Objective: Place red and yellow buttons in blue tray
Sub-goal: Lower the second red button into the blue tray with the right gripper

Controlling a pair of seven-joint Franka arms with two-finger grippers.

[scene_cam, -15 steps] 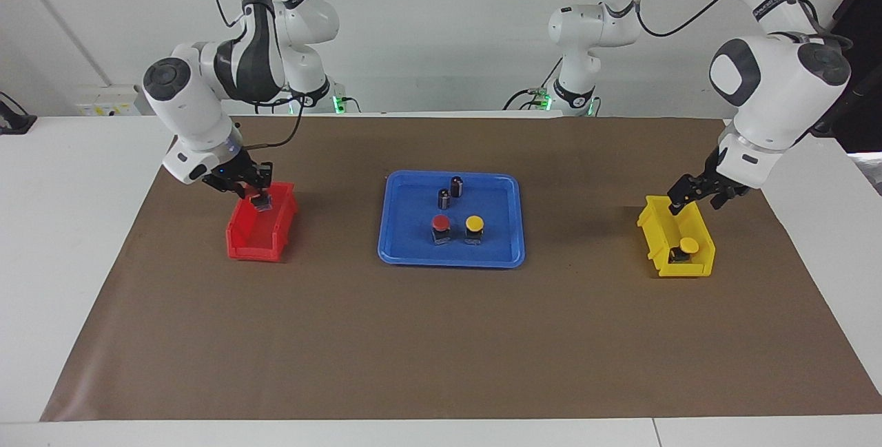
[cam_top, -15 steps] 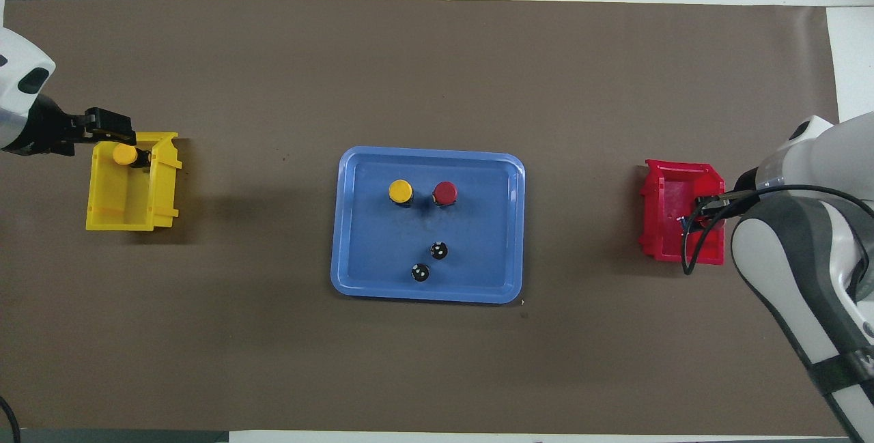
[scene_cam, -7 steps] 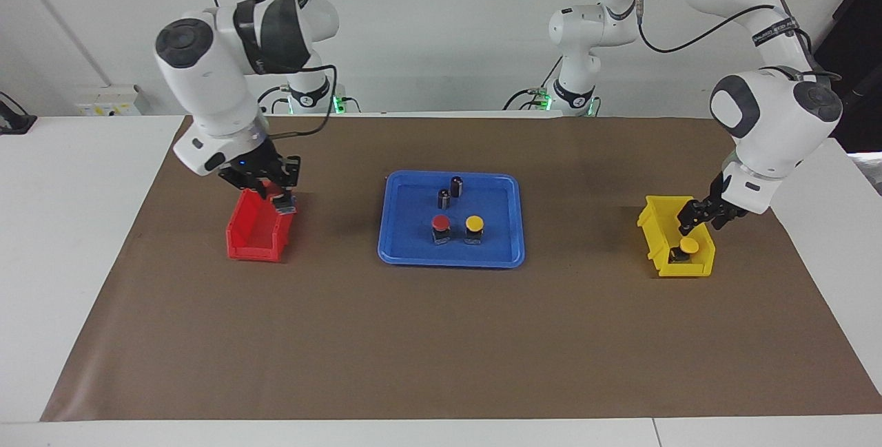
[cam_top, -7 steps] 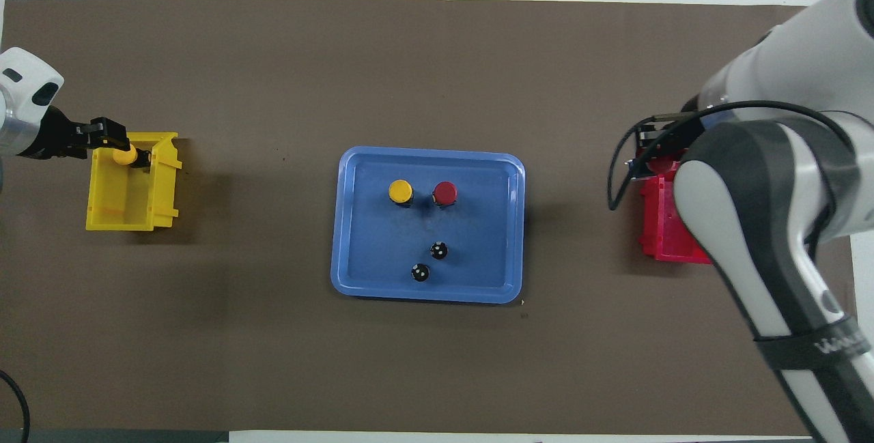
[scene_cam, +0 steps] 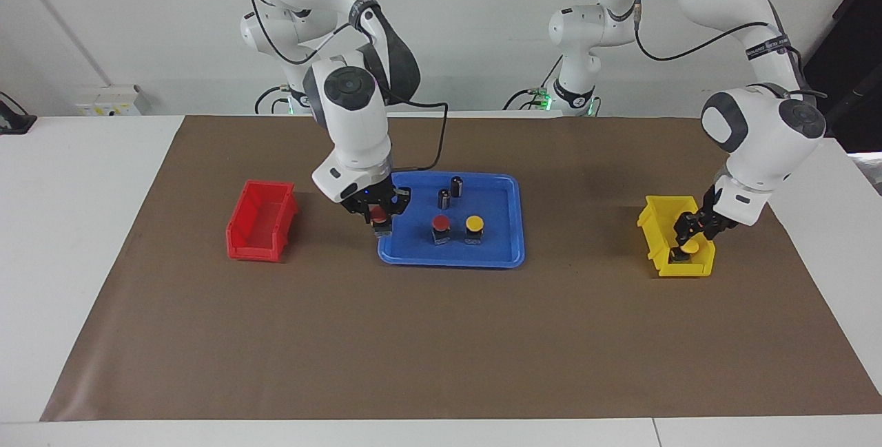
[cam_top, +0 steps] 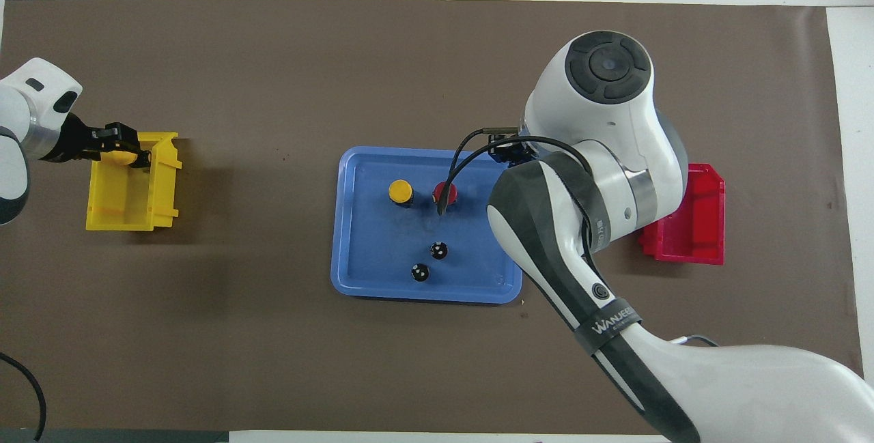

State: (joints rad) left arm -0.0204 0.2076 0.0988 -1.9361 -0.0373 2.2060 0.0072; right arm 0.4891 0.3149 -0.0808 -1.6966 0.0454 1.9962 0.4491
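While the wide shallow blue plastic tray (scene_cam: 506,253) holds one red-capped push button (scene_cam: 440,224), one yellow-capped push button (scene_cam: 473,224) and two dark capless cylinders (scene_cam: 450,192), the right gripper (scene_cam: 377,216) grasps a second red-capped button (scene_cam: 378,214) over its rim; the small red plastic bin (scene_cam: 260,220) sits empty, and the left gripper (scene_cam: 690,237) reaches into the small yellow plastic bin (scene_cam: 661,235) around its yellow-capped button (scene_cam: 690,247), grip unclear.

There are two red buttons (scene_cam: 440,222) (scene_cam: 377,213) and two yellow buttons (scene_cam: 474,223) (scene_cam: 689,247). There are two dark cylinders (scene_cam: 444,198) (scene_cam: 457,186) with no caps. There is one blue tray (scene_cam: 503,254), one red bin (scene_cam: 260,221), one yellow bin (scene_cam: 658,226) and two robot arms.
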